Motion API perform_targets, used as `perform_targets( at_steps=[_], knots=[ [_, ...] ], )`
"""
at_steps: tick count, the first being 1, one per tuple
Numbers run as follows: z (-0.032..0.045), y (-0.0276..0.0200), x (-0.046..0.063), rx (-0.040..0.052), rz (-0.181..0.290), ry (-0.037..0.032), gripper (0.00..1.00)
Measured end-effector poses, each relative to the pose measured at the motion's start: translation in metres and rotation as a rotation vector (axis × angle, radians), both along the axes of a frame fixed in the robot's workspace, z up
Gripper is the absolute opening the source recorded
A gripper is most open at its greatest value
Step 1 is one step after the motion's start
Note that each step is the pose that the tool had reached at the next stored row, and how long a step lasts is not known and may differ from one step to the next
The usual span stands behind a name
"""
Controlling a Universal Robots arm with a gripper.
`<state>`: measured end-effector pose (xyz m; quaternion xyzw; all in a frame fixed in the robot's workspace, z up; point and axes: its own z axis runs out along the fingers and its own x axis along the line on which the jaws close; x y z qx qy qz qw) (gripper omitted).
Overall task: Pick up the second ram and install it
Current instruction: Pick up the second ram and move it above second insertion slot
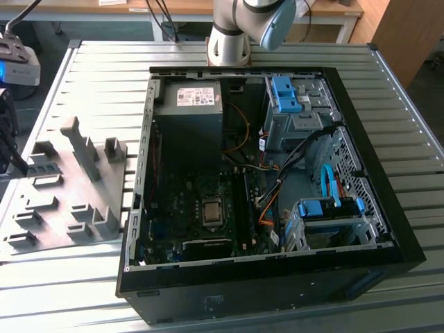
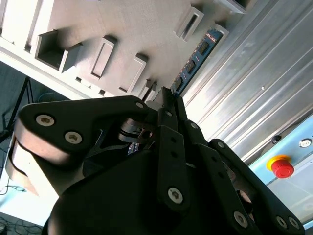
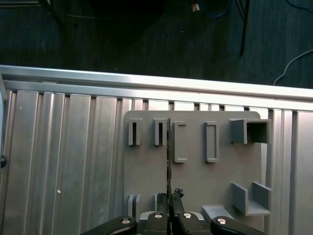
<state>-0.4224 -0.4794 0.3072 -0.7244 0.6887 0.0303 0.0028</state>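
Over the grey tray, off to the exterior view's left of the computer case, the tool is clamped on the second ram. In the first wrist view the stick is seen edge-on as a thin dark line running out from the fingertips across the tray. In the second wrist view its blue board and black chips reach away from the closed tips towards the ribbed worktop.

I cannot tell whether the ram is already clear of its upright slots or sits in them. As I judge it, the grasp is made. The carry to the case and the seating on the motherboard are not yet done.

The tray's other slots look empty in the first wrist view. The case lies open on its side on the worktop. It holds a grey power supply, blue-fronted drive cages and loose cables. Its long black sockets are too dark to show whether any stick is fitted.
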Motion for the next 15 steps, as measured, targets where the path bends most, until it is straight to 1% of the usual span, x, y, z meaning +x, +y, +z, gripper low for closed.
perform_targets(
  at_steps=[9, 15],
  knots=[
    [0.0114, 0.0, 0.0, 0.0001, 0.0, -0.0001, 0.14],
    [0.0217, 0.0, 0.0, 0.0, 0.0, 0.0, 0.14]
  ],
)
